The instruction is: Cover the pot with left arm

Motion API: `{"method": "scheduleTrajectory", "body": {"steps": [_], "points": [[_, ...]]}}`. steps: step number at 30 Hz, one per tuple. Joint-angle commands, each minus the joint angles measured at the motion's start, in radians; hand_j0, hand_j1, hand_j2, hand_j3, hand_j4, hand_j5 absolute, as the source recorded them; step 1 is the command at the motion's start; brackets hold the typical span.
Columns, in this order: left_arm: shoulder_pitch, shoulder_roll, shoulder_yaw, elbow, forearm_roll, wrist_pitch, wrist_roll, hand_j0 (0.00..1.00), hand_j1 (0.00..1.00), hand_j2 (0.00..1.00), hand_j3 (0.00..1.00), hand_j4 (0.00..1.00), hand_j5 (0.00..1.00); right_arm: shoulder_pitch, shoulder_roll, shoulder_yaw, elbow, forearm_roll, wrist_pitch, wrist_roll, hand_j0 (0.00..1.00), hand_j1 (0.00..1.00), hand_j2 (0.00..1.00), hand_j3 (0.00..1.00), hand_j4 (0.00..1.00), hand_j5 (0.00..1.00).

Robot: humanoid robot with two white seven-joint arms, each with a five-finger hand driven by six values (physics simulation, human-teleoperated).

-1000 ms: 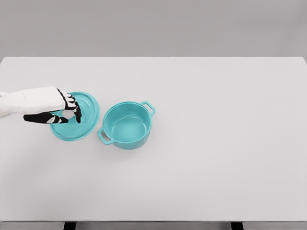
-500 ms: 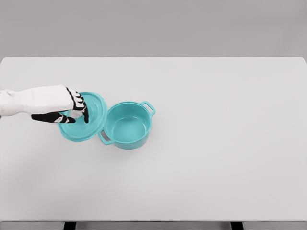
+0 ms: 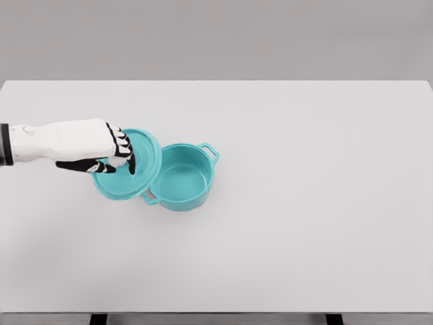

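Hand (image 3: 111,154) first: my left one is clamped on the lid (image 3: 128,173), holding it with its right edge overlapping the pot's left rim. Pot (image 3: 179,177) stands open beside it on the table (image 3: 304,169). Grasp done; centring and lowering remain.

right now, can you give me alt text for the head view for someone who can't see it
A white robot left hand holds a teal lid by its top, the lid's right edge overlapping the left rim of an open teal pot. Both sit left of centre on a plain white table; no right arm shows.
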Motion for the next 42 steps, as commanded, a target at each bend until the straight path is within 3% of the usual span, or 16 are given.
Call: {"method": "scheduleTrajectory", "body": {"steps": [1, 14, 21, 42], "points": [[0.0, 0.0, 0.0, -0.005, -0.004, 0.002, -0.001, 0.51, 0.51, 0.51, 0.51, 0.51, 0.51, 0.0, 0.0, 0.0, 0.001, 0.001, 0.0, 0.0, 1.0, 1.0, 1.0, 1.0, 1.0, 1.0], [-0.031, -0.015, -0.003, -0.008, -0.018, 0.002, -0.052, 0.52, 0.52, 0.52, 0.52, 0.52, 0.52, 0.0, 0.0, 0.0, 0.001, 0.001, 0.0, 0.0, 1.0, 1.0, 1.0, 1.0, 1.0, 1.0], [-0.124, -0.009, -0.13, -0.003, 0.024, 0.002, -0.052, 0.53, 0.53, 0.53, 0.53, 0.53, 0.53, -0.002, 0.0, 0.0, -0.001, 0.001, 0.0, 0.0, 1.0, 1.0, 1.0, 1.0, 1.0, 1.0], [-0.146, -0.092, -0.144, 0.0, 0.027, 0.002, -0.052, 0.52, 0.52, 0.52, 0.52, 0.52, 0.52, 0.0, 0.0, 0.0, 0.001, 0.001, 0.0, 0.0, 1.0, 1.0, 1.0, 1.0, 1.0, 1.0]]}}
